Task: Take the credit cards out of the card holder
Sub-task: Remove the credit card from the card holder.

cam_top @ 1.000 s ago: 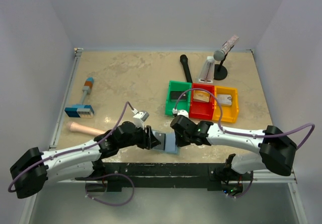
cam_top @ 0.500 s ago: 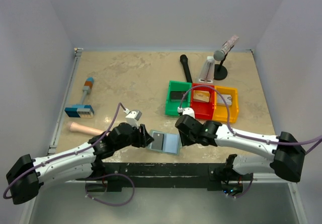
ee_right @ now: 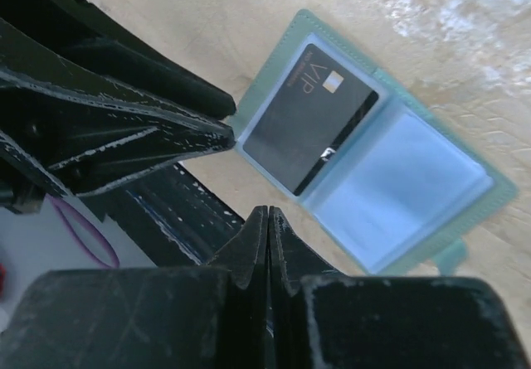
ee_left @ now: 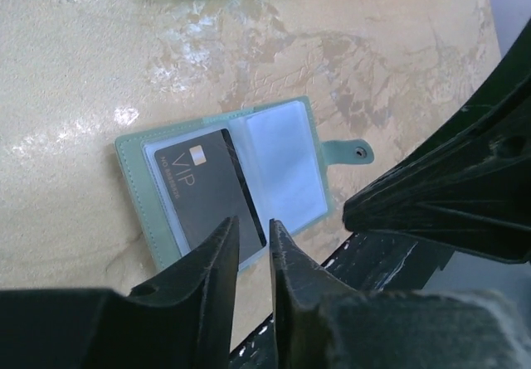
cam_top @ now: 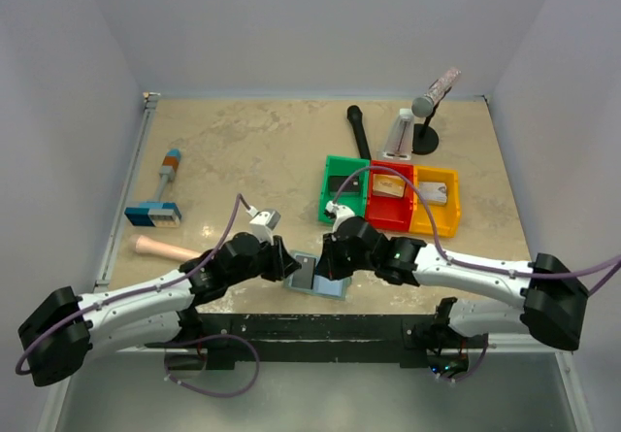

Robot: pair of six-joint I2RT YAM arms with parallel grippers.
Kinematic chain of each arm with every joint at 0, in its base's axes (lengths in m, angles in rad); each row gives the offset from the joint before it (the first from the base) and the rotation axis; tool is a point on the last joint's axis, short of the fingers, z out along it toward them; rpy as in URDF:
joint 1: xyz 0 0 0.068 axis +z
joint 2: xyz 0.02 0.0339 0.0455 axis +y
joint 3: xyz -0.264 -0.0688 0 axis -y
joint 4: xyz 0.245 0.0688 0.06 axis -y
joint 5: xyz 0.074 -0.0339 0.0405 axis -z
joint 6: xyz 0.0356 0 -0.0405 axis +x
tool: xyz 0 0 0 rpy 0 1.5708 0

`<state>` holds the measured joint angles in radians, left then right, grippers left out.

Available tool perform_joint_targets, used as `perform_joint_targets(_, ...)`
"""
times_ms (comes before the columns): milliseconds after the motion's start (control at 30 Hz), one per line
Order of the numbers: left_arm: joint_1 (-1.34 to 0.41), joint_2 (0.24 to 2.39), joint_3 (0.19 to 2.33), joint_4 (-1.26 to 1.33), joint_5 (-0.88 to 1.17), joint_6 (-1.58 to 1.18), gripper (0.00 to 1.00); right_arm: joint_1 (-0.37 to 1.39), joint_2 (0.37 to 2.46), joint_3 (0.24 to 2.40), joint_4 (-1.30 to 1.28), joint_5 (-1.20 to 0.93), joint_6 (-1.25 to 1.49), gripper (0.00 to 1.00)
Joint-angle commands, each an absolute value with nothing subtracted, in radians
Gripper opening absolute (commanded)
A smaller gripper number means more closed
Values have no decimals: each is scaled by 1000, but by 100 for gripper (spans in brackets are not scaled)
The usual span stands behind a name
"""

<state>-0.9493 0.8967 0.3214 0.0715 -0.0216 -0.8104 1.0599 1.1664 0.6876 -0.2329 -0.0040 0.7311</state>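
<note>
The card holder (cam_top: 320,279) lies open and flat near the table's front edge. A dark card (ee_left: 203,191) marked VIP sits in its left panel; the right panel's clear sleeve looks empty. The holder also shows in the right wrist view (ee_right: 415,186), with the dark card (ee_right: 307,120). My left gripper (cam_top: 289,265) is just left of the holder, its fingers a narrow gap apart and empty (ee_left: 249,224). My right gripper (cam_top: 328,262) hangs over the holder's right panel, shut and empty (ee_right: 268,211). Another dark card (cam_top: 340,182), a tan-orange card (cam_top: 389,185) and a pale card (cam_top: 435,195) lie in the bins.
Green (cam_top: 327,204), red (cam_top: 388,220) and yellow (cam_top: 452,209) bins stand in a row behind the holder. A blue-and-orange tool (cam_top: 160,199) and a pinkish cylinder (cam_top: 165,249) lie at left. A black microphone (cam_top: 359,131) and a small stand (cam_top: 427,112) are at the back. A black rail runs along the front edge.
One second ago both grippers were on the holder; then they drew apart and left it open on the table. Now both have closed in on it again, the right one over its right panel.
</note>
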Motion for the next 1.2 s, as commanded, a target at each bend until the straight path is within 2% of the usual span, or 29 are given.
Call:
perform_joint_targets(0,-942,959,310,153,-5,-811,24,1058,1232,640,-39,-75,870,0)
perform_joint_targets(233,-942,1029,281,181,-31,-834,18,1035,1327,611,-8,-78,979,0)
perform_joint_targets(533,-942,1069,250,187,-52,-853,13,1009,1381,594,-5,-87,1025,18)
perform_joint_targets(1167,-942,1088,198,212,-66,-885,11,962,1411,532,129,-121,1046,21)
